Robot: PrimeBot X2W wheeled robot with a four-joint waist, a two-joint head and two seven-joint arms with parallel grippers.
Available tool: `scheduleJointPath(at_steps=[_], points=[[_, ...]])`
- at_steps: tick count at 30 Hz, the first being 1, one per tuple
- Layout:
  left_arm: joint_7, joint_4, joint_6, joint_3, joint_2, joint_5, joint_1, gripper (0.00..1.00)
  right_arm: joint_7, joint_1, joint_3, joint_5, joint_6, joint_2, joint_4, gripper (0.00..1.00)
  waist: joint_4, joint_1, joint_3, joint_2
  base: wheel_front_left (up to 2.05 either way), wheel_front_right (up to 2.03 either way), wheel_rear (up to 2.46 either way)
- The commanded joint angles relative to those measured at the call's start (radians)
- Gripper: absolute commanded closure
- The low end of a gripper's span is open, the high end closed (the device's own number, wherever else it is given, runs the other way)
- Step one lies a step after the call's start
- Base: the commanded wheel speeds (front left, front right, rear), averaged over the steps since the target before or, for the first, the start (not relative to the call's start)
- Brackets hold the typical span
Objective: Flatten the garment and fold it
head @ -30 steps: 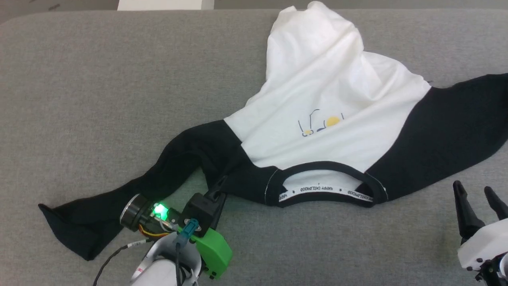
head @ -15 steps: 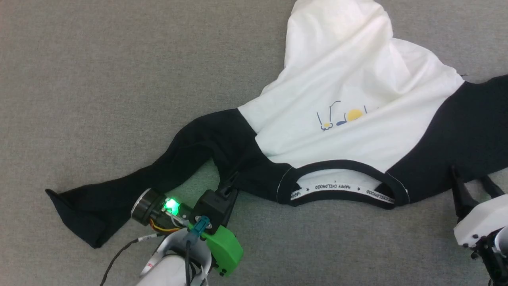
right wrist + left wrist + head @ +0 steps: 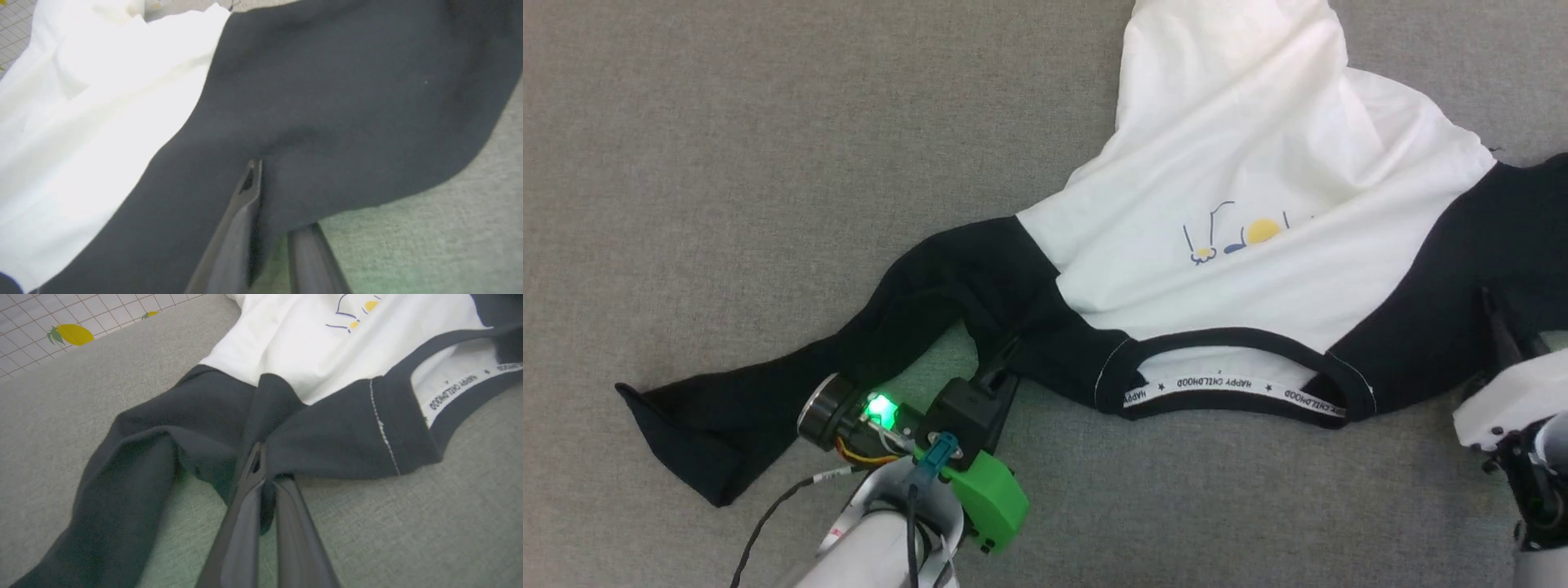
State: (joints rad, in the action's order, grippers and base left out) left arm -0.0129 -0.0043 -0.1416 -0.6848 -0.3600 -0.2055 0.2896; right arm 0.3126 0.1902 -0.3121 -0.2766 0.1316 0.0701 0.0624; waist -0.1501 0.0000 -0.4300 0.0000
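Garment (image 3: 1258, 163) apparently pinched by right end effector (image 3: 1507, 320).

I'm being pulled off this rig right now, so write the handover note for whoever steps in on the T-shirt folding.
Left gripper: shut on the garment, pinching the black sleeve on the robot's left near the shoulder.
Right gripper: fingers straddle the edge of the other black sleeve, one above the cloth and one below. Whether the clamp is firm cannot be told.
Garment: chest print up, neckband toward the robot, on the grey surface. White body is bunched and creased.
Done: both sleeves reached.
Left: spread it flat, then fold. No fold is made yet.
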Motion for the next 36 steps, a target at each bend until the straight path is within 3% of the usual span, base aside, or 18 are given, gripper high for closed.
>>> scheduleJointPath(at_steps=[1, 7, 10, 21, 36], points=[[0.014, 0.004, -0.005, 0.008, 0.005, -0.004, 0.015, 1.0, -0.008, 0.007, 0.023, -0.007, -0.001, -0.02, 0.032, 1.0, 0.007, 0.0, 0.016, 0.0, 0.0, 0.0, 0.0], [0.079, -0.02, -0.031, 0.049, 0.019, -0.033, 0.013, 1.0, -0.099, 0.021, 0.048, -0.025, -0.001, -0.02, -0.011, 1.0, 0.03, 0.0, 0.09, 0.0, 0.0, 0.0, 0.0], [0.118, -0.077, -0.041, 0.088, 0.022, -0.058, 0.035, 1.0, -0.125, 0.024, 0.092, -0.028, -0.001, -0.02, -0.117, 1.0, 0.056, 0.0, 0.173, 0.0, 0.0, 0.0, 0.0], [0.03, -0.228, -0.08, 0.205, -0.003, -0.089, 0.183, 1.0, -0.013, 0.193, 0.19, 0.032, -0.001, 0.003, -0.367, 1.0, 0.112, 0.0, 0.327, 0.0, 0.0, 0.0, 0.0], [-0.262, -0.238, 0.011, 0.252, -0.076, -0.127, 0.531, 1.0, 0.141, 0.552, 0.293, 0.028, -0.001, 0.075, -0.343, 1.0, 0.138, 0.0, 0.396, 0.0, 0.0, 0.0, 0.0]])
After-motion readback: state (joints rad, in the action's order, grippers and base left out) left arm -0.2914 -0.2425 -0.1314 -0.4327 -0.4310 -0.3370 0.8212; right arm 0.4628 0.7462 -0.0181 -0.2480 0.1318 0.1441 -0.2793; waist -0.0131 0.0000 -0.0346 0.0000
